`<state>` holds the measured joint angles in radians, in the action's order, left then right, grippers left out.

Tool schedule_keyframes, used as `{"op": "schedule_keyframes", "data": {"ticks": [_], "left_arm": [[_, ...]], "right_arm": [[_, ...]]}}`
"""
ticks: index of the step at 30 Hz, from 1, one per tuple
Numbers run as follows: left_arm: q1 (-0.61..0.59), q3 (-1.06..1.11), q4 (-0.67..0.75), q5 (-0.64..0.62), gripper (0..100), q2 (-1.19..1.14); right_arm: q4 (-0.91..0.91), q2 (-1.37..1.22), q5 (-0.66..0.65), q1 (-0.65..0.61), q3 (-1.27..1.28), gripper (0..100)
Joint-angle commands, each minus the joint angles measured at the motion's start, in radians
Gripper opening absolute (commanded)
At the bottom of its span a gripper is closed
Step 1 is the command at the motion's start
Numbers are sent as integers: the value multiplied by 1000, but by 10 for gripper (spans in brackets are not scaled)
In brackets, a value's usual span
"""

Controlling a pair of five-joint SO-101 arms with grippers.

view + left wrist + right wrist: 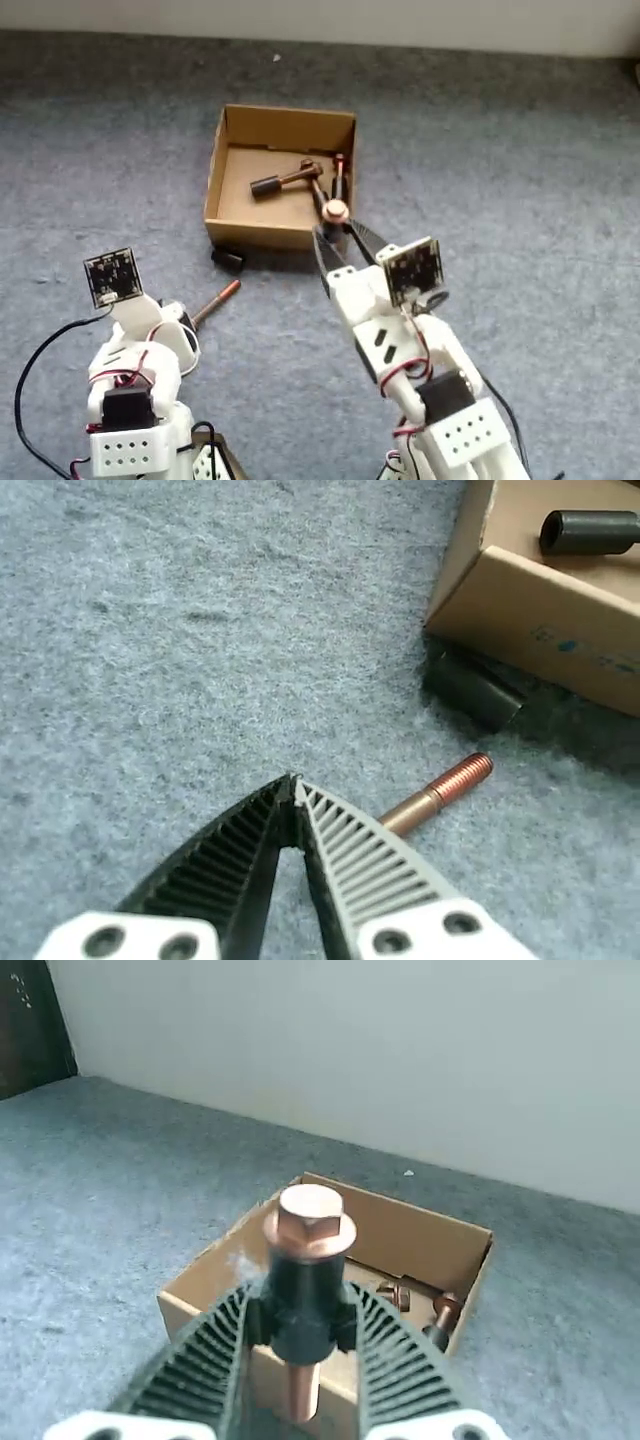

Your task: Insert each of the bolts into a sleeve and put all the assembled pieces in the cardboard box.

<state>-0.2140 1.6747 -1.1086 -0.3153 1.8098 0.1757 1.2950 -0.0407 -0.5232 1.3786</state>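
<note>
Your right claw (300,1298) is clamped on a sleeved bolt (308,1222), upright above the near wall of the box (213,190). Left claw (293,783) is closed on nothing, tips just beside the loose bolt (440,790) on the carpet (150,630). Loose sleeve (472,692) lies just outside the box

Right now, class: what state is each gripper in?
Left gripper: closed, empty; a loose bolt lies on the carpet by it.
Right gripper: closed on a bolt in its sleeve, at the cardboard box near edge.
</note>
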Motion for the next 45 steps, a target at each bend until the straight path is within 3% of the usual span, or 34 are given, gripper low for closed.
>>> {"op": "schedule_keyframes", "data": {"ticks": [1,15,21,27,32,36,42,45], "left_arm": [[16,13,3,9,6,7],[18,21,3,11,6,7],[18,21,3,11,6,7],[18,21,3,11,6,7],[10,18,3,11,6,7],[-31,13,12,11,7,8],[-133,4,80,11,7,7],[-145,7,89,11,7,7]], "right_arm": [[-202,-259,-11,-12,-139,5],[-863,-1104,-9,-5,-289,5],[-895,-1264,-9,18,-348,20],[-894,-1262,-6,31,-343,193],[-894,-1198,-8,19,-337,194],[-742,-1015,-3,7,-259,194],[-225,-765,-3,-117,-240,194],[-62,-750,-8,-211,-291,194]]}}
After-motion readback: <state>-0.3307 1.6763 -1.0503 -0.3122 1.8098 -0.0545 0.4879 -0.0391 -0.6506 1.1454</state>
